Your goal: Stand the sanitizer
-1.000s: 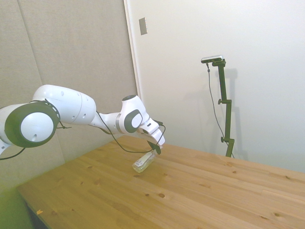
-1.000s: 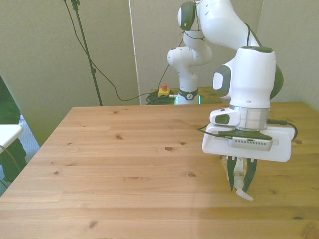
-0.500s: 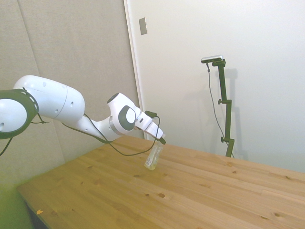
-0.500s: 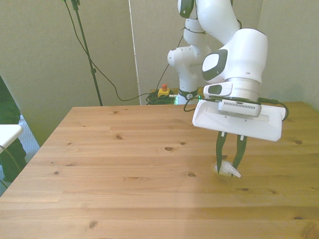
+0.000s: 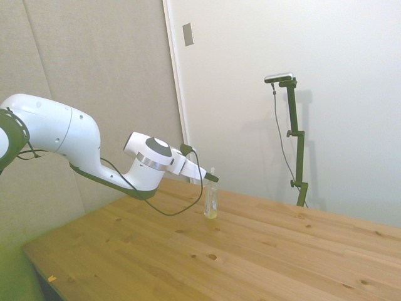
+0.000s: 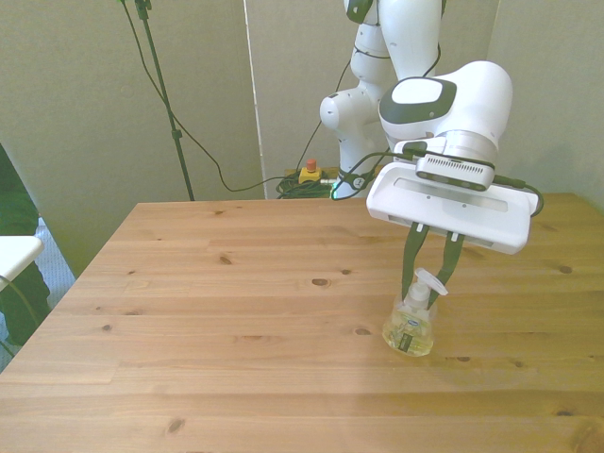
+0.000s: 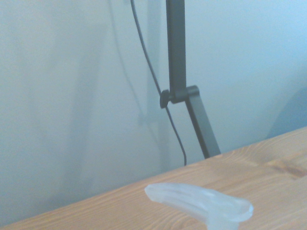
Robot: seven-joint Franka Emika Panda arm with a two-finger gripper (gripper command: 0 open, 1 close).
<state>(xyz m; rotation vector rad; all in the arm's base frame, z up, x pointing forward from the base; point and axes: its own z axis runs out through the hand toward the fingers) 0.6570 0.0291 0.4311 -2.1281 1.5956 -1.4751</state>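
Note:
The sanitizer (image 6: 409,327) is a small clear bottle with yellowish liquid and a white pump top. It stands upright with its base on the wooden table (image 6: 226,311), toward the front view's right. My gripper (image 6: 427,280) reaches down from above and is shut on the bottle's neck just below the pump head, one dark finger on each side. In the side view the sanitizer (image 5: 211,204) stands near the table's far edge, with the gripper (image 5: 212,179) coming in at a downward slant from the left at its top. The wrist view shows the blurred pump head (image 7: 201,203).
The wide white camera mount (image 6: 451,203) on the wrist hangs over the bottle. A black cable (image 5: 169,204) loops under the forearm close to the tabletop. A red button box (image 6: 309,174) and cables lie behind the table's far edge.
The wrist has swung up from pointing downward to a downward slant, turning the bottle from tilted to upright. The bottle moved right in the side view, and its base now rests on the table.

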